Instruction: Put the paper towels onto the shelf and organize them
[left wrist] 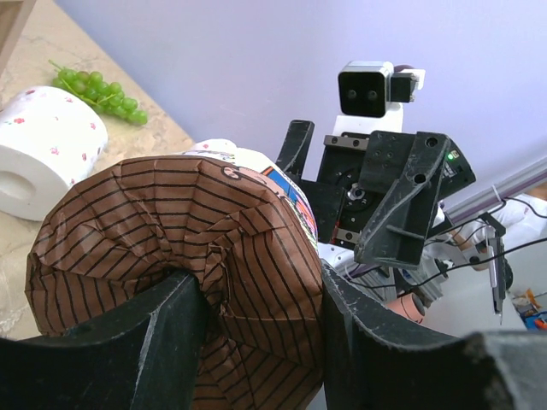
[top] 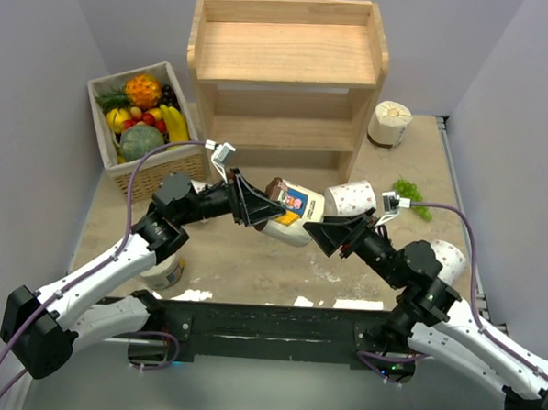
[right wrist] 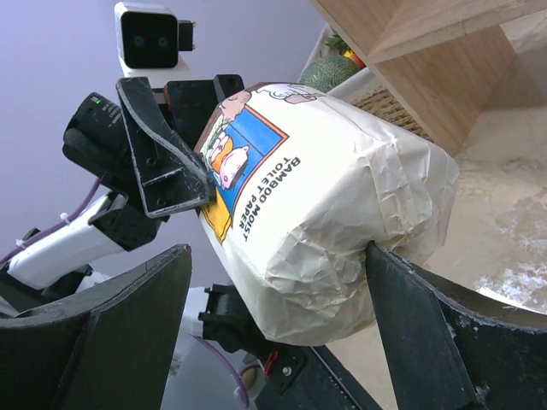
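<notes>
- the cream-wrapped roll [top: 290, 210] sits mid-air between both arms, tilted, above the worktop [top: 253, 259] and in front of the shelf [top: 282, 54], not touching it
- left hand [top: 260, 204] has it by the brown striped end: its fingers [left wrist: 154, 325] are pressed in on either side of the crumpled paper, so that's a proper grip, closed down a fair way
- right hand [top: 332, 234] comes in from the other side with its jaws spread wide around the cream end. One of its fingers [right wrist: 427, 316] rests against the wrap and the other stands off it with a clear gap, so no squeeze there
- the printed label on the roll faces up and toward the right wrist camera
- a white dotted roll [top: 352, 198] lies on its side on the worktop just behind the right hand, with the grapes [top: 408, 189] near it
- a second cream roll [top: 390, 122] stands on end just beside the shelf's right side panel
- the wicker basket [top: 165, 176] of fruit is left of the shelf, close to the left arm
</notes>
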### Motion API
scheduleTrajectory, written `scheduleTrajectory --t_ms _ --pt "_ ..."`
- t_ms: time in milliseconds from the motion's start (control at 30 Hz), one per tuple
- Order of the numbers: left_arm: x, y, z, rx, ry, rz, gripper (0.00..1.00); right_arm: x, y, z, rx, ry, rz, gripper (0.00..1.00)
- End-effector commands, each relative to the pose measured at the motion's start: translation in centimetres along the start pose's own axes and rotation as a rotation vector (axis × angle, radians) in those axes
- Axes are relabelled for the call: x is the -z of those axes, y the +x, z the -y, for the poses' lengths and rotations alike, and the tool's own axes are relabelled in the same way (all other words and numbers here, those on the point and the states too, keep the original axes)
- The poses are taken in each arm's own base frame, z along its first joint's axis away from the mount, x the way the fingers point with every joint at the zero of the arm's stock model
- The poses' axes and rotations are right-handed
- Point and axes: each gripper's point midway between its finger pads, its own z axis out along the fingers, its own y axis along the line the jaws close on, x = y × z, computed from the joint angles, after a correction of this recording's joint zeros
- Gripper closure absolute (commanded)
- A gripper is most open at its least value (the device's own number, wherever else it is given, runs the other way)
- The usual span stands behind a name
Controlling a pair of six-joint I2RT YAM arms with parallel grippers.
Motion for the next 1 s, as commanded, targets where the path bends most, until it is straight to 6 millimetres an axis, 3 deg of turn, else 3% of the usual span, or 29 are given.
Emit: scheduleTrajectory --t_ms 0,300,700,767,900,967 --pt "0.7 -2.0 3.5 -0.065 0.116 0.072 0.46 -0.5 -1.1 -1.7 -0.044 -0.056 0.033 0.15" --pt "0.7 -2.2 3.4 -0.067 0.106 0.085 0.46 -0.9 0.0 -1.1 -0.115 -0.047 0.01 0.18" --pt "0.7 -0.9 2.4 -0.021 0.128 0.083 0.45 -0.7 -1.0 -2.2 -0.106 -0.099 0.048 0.19" --pt "0.7 -0.6 2.3 -0.01 0.139 0.08 0.45 -0.7 -1.3 -2.4 -0.106 -0.111 0.066 0.21" --pt "0.6 0.0 2.0 0.008 0.162 0.068 0.44 -0.7 -1.8 -2.4 -0.096 -0.122 0.102 0.37" --pt "0.7 0.2 2.0 0.007 0.167 0.07 0.44 -0.8 -2.1 -2.4 -0.082 -0.117 0.112 0.41"
